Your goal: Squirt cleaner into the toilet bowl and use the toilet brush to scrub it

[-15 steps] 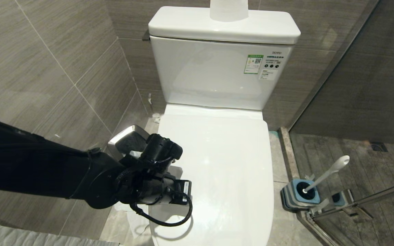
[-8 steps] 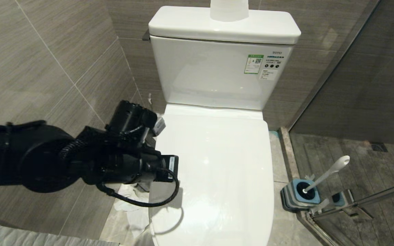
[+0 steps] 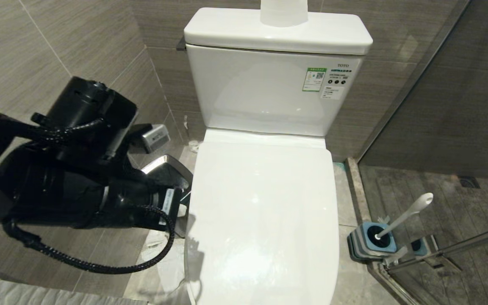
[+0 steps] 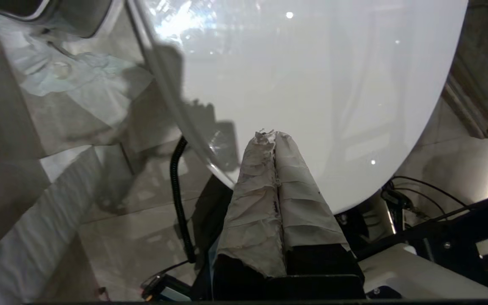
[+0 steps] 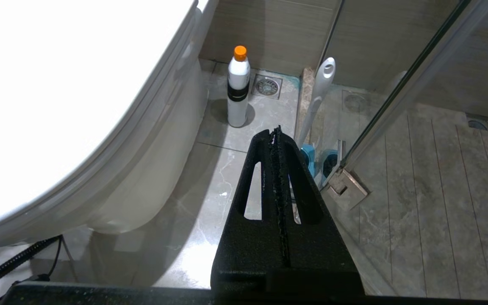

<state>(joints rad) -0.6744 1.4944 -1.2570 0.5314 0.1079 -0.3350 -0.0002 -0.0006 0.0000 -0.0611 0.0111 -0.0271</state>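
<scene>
While our left end effector [image 4: 274,140] stays pressed together beside the closed toilet lid [image 3: 265,220], the toilet brush [image 3: 400,220] stands well apart from it.

Steel-rimmed bin [image 3: 165,169] beside toilet; orange-capped bottle [image 5: 238,87] on floor.

White toilet bowl [image 3: 265,220] with lid shut, white-handled toilet brush [image 3: 400,220] leaning in its blue holder just beside it
</scene>
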